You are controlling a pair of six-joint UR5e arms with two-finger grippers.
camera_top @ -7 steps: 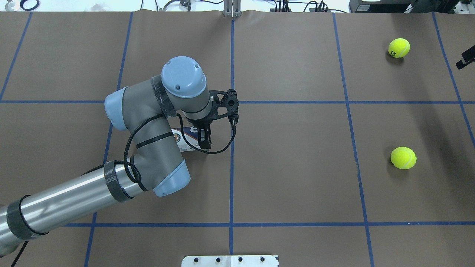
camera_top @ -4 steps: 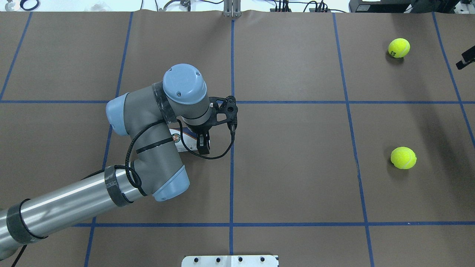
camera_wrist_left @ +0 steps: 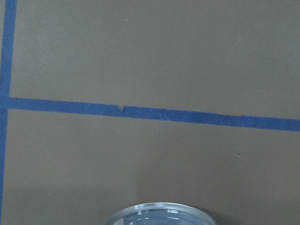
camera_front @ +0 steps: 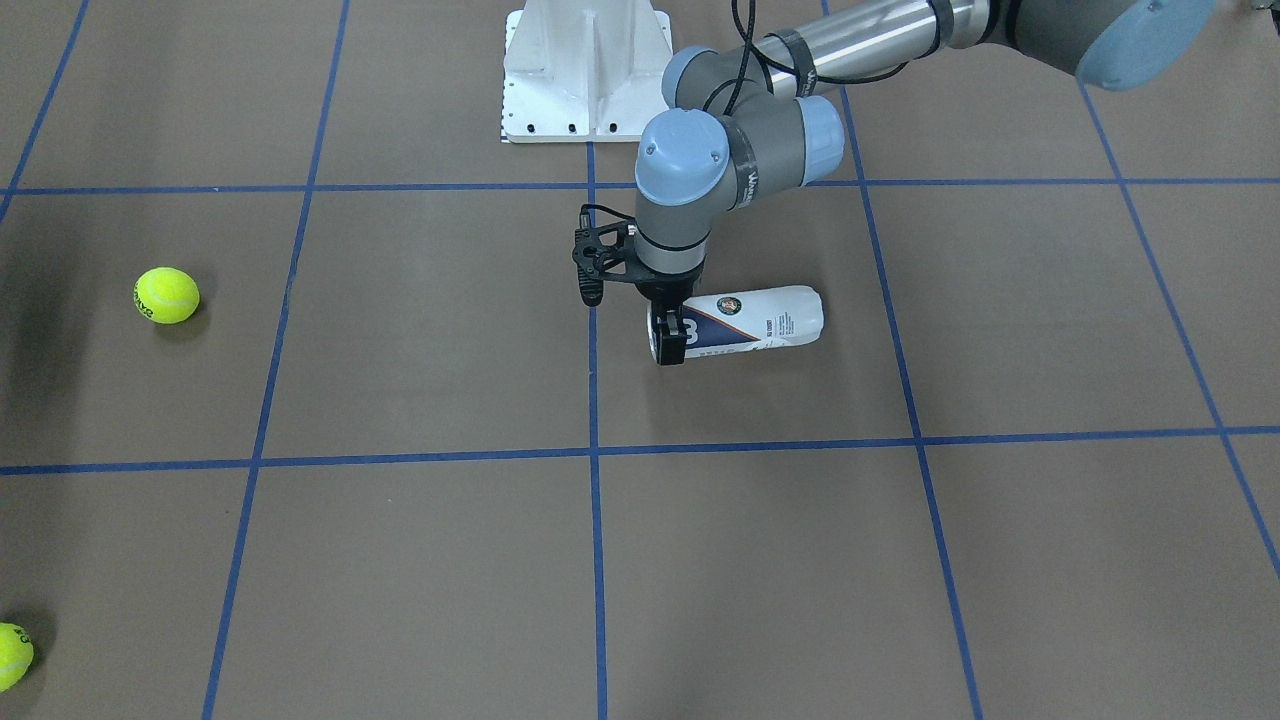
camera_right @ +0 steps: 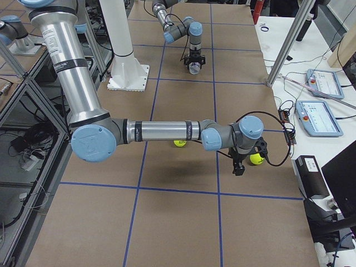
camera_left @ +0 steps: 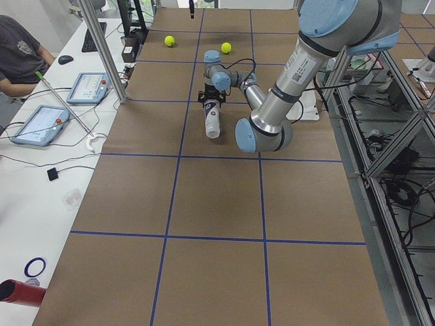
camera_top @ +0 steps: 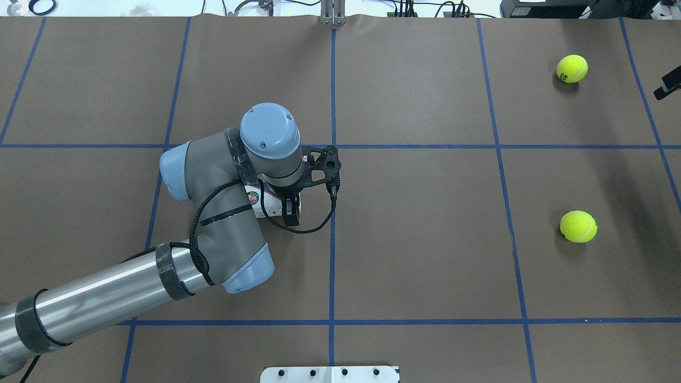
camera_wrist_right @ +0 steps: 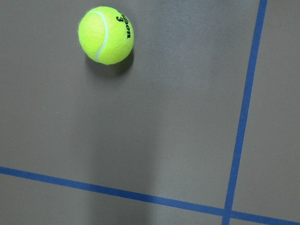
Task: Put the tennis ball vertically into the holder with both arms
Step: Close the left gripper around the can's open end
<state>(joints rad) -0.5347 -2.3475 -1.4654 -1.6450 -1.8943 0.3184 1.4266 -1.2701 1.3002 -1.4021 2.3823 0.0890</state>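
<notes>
We've got the left gripper [camera_front: 668,335] pointing straight down at the mouth end of the holder [camera_front: 760,320], a clear cylindrical tennis-ball can with a white and navy label. It lies on its side on the brown paper-covered table with blue tape lines [camera_top: 425,239]. Its silver metal rim [camera_wrist_left: 159,207] sits right under the gripper and the body runs off from there toward the robot's left. One black finger [camera_front: 672,345] shows on the operators' side of the can and the other is hidden behind it. So the fingers straddle it, but we honestly can't tell if they're squeezing or just sitting either side. The left wrist camera only catches the rim's arc at its bottom edge.

The right gripper [camera_right: 238,168] hangs low over the table, well off to the left gripper's right, and we can't tell whether its fingers are apart or together. A yellow-green felt tennis ball printed with a 3 [camera_right: 256,158] sits just beside it. A second yellow-green tennis ball [camera_top: 578,226] lies near it on the robot-base side. Both balls are well apart from the holder.
</notes>
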